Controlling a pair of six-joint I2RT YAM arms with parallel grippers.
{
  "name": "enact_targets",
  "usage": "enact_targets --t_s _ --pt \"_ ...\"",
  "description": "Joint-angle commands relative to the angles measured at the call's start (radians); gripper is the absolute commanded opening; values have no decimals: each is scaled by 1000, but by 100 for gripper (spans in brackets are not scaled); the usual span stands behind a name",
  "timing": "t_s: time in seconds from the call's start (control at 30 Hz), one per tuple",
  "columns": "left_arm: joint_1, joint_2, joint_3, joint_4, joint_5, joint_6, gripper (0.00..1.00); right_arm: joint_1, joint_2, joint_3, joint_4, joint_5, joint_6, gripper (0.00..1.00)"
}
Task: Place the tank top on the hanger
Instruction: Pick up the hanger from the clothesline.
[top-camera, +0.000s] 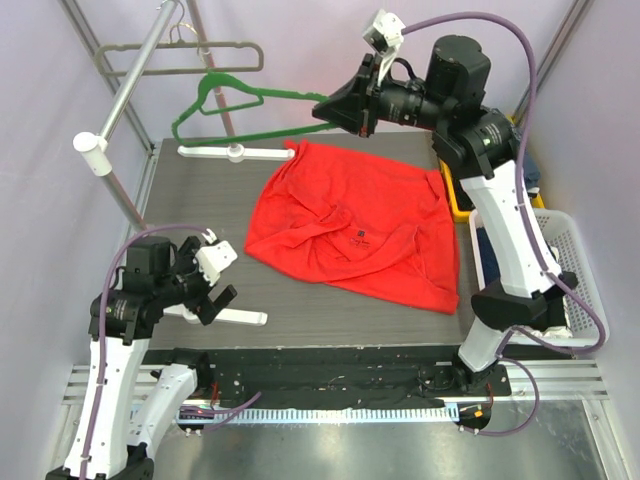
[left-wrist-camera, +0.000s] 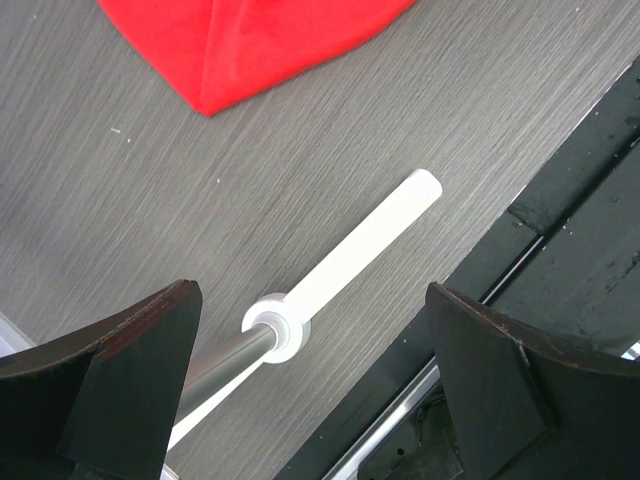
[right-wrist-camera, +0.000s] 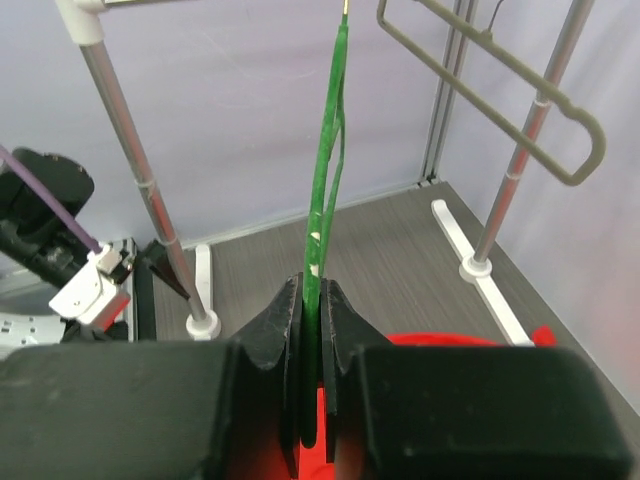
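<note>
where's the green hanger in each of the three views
Top external: the green hanger is at upper centre, its right end pinched in the right hand.
Left wrist: not in it.
Right wrist: dead centre, seen edge-on, rising from the shut right hand.
Shared landmark: the red tank top shows in all three.

Top: overhead, rear. L wrist: close, downward. R wrist: toward rack. All share tank top.
</note>
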Motion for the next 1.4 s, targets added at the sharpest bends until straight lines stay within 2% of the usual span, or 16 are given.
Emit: enact_targets --t_s 0.0,0.27,0.43,0.57,0.67,0.8,0.87,0.93,1.1,1.2,1.37 --pt "6 0 56 14 76 7 100 -40 -145 -111 -10 -29 -92 1" --pt "4 21 57 14 220 48 100 -148 -391 -466 -41 -61 -178 1" --pt "-17 54 66 60 238 60 100 -257 -548 -666 -45 -78 -228 1" --pt "-43 115 90 135 263 54 100 -364 -625 -830 -73 -159 -248 1" --pt "-77 173 106 203 278 37 99 -430 -659 -895 -107 -247 -256 1" --pt "-150 248 101 296 272 13 100 -490 -695 -953 -137 -385 -259 1" --pt "-194 279 92 361 225 1 100 -499 -702 -966 -171 -458 -265 1" --pt "-247 320 74 408 182 -4 100 -501 -705 -966 -218 -492 -287 1" --pt "-267 399 60 547 139 5 100 -507 -721 -956 -346 -502 -371 1" --pt "-269 440 70 582 168 22 100 -508 -702 -915 -444 -509 -443 1" --pt "-269 538 98 591 261 34 100 -508 -702 -894 -458 -526 -451 1"
